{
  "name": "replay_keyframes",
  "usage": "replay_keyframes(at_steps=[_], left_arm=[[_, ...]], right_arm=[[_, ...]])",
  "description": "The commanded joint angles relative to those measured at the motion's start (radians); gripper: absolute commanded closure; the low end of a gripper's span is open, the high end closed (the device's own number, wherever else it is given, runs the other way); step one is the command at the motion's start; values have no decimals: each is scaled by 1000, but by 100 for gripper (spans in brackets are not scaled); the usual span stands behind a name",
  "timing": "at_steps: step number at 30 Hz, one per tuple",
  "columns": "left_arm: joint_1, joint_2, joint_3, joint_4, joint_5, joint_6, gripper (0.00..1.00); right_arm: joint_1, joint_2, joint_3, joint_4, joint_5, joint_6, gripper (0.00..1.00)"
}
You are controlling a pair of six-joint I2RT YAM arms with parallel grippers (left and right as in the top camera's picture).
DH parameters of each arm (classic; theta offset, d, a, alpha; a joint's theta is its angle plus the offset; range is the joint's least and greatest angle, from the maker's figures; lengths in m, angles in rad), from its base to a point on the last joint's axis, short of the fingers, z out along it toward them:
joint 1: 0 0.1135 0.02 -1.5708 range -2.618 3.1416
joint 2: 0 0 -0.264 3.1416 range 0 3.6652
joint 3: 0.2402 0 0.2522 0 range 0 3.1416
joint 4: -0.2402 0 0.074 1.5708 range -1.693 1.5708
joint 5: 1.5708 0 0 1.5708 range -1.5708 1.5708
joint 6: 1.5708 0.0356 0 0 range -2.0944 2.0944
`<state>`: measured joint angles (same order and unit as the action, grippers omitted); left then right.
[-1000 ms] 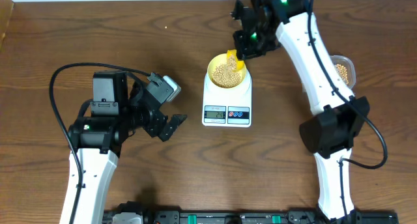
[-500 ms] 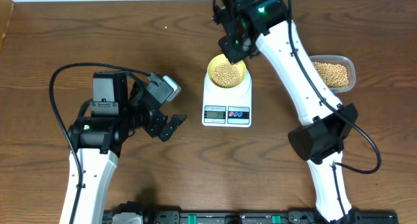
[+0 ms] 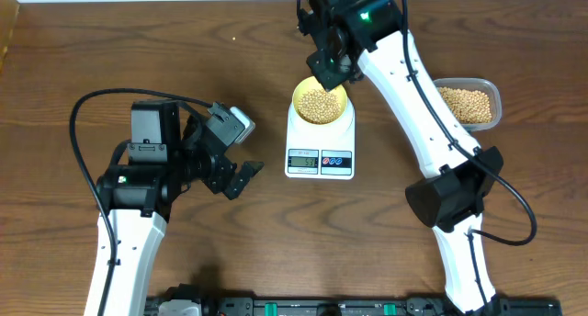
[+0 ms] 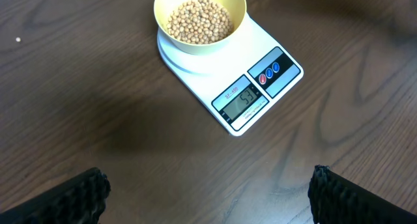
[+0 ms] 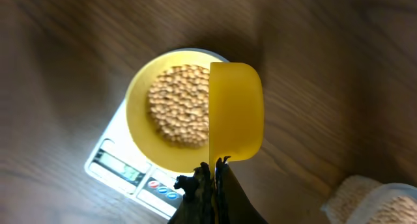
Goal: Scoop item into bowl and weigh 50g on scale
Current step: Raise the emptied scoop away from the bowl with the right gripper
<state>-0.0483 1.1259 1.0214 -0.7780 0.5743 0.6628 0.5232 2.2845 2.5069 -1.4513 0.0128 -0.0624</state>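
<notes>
**Scoop tipped above the scale**

The scale [image 4: 212, 81] carries the bowl [image 4: 171, 36] on its platform. The left gripper [image 4: 208, 198], off to the scale's left, gapes wide and empty. The right gripper [image 5: 212, 168], above the scale, pinches the scoop [image 5: 236, 110] by its handle. The beans [image 4: 199, 21] in the bowl look light, hard and free-rolling, so they are best moved by a level scoop.

clear plastic tub [image 3: 497, 105] far right on brown wooden table [image 3: 138, 50]; yellow scoop [image 5: 236, 113] — turned on its side
</notes>
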Motion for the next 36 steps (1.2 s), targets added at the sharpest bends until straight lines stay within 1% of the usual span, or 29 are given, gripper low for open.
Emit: replay_keyframes(at_steps=[1,5,10,15,20,25,30,36], left_arm=[[4,4,-6,0,13,14,0],[4,4,-6,0,13,14,1],[4,4,-6,0,13,14,1],[4,4,-6,0,13,14,1],[4,4,-6,0,13,14,1],[4,4,-6,0,13,14,1],[4,4,-6,0,13,14,1],[4,4,-6,0,13,14,1]], right_arm=[[-44,3,27,12,-124,-2,99],[-103,-5,27,26,-251,0,99],[-189,-43,27,26,-324,30,99],[-294,-104,27,21,-348,66,99],[-413,-166,27,11,-356,65,99],[-515,-182,27,-4,-380,66,99],[-528,-171,25,28,-449,60,99],[-444,-132,22,73,-529,-24,99]])
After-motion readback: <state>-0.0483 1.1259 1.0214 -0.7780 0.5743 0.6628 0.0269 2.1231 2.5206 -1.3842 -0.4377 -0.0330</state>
